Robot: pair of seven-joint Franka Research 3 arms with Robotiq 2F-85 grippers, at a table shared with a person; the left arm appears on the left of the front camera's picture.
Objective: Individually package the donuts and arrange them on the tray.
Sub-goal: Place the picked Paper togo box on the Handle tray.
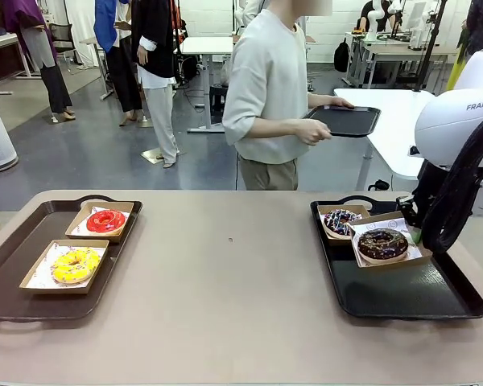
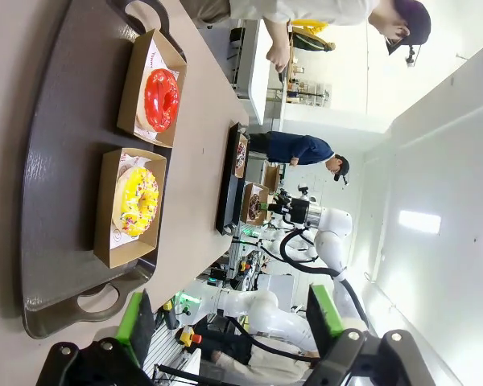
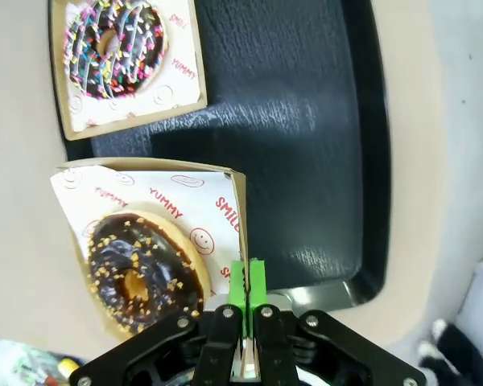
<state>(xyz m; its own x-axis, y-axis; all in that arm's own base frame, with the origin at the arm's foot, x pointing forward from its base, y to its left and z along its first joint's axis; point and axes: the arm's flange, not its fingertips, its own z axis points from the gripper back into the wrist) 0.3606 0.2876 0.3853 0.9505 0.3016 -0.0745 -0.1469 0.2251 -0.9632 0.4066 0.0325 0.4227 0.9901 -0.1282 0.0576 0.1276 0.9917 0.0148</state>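
Note:
On the brown tray (image 1: pixel 8 281) at the left, the red donut (image 1: pixel 105 220) and the yellow donut (image 1: pixel 75 264) each lie in a cardboard box. The black tray (image 1: pixel 410 297) at the right carries the boxed sprinkled donut (image 1: pixel 340 219); the boxed chocolate donut (image 1: pixel 382 243) is held in the air above it. My right gripper (image 1: pixel 413 236) is shut on the side wall of the chocolate donut's box (image 3: pixel 225 209); its green pads (image 3: pixel 245 281) pinch the rim. My left gripper (image 2: pixel 229 318) hangs open beside the brown tray, nothing between its fingers, facing the yellow donut (image 2: pixel 137 201) and the red donut (image 2: pixel 161 99).
A person stands at the far side of the table, holding another black tray (image 1: pixel 346 121) in both hands. The tabletop (image 1: pixel 225 273) between the two trays is bare. The near part of the black tray (image 3: pixel 306 121) holds nothing.

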